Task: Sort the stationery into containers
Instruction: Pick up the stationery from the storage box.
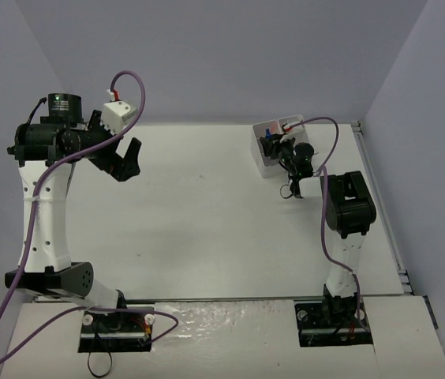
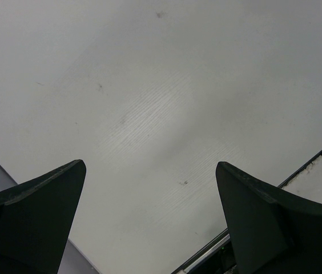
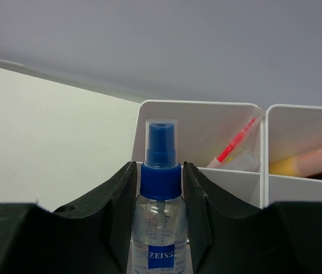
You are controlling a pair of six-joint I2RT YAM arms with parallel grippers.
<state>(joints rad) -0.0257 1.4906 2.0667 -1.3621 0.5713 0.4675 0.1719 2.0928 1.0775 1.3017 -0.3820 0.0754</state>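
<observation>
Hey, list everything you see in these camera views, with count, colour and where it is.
spray bottle: one, clear with blue cap, upright between the right fingers
organiser box: one, white, table's far right
pen: one, pink-red, leaning in a compartment
highlighter: one, peach and yellow, in the next compartment
table: one, white
cables: two, purple, one along each arm
left fingers: two, black, open over bare table
right fingers: two, black, closed on the spray bottle
</observation>
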